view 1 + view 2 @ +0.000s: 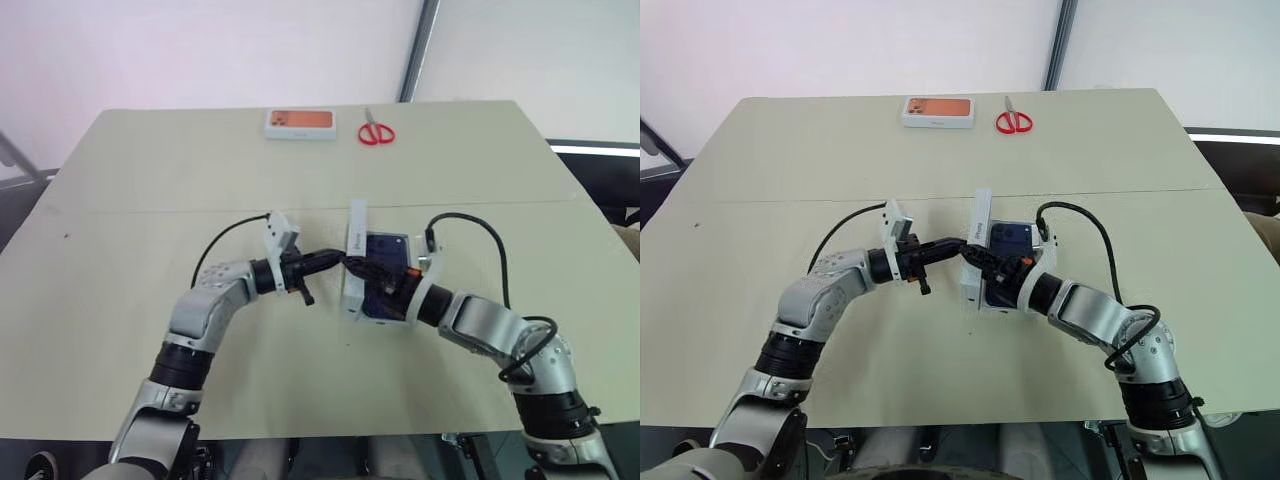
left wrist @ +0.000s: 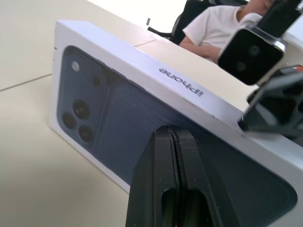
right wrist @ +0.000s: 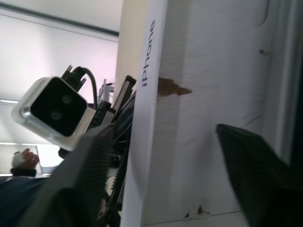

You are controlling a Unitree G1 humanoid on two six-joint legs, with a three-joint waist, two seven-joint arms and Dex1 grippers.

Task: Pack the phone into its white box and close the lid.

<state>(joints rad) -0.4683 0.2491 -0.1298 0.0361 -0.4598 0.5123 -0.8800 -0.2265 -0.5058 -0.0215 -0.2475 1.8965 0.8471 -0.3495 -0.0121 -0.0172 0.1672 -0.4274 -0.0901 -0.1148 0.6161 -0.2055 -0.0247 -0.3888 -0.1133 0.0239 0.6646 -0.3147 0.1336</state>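
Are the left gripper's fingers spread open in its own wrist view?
No. The left gripper has its two black fingers pressed together with only a thin seam between them, in front of the lid's printed face.

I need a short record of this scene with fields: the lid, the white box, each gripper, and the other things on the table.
lid: the lid stands tilted on its long edge at the left side of the white box, not yet closed
white box: on the table, middle, with a dark blue surface in it
left gripper: the left gripper is shut, its tips at the lid's printed face
right gripper: the right gripper is open, one finger on each side of the lid
far edge: an orange-topped box and red scissors
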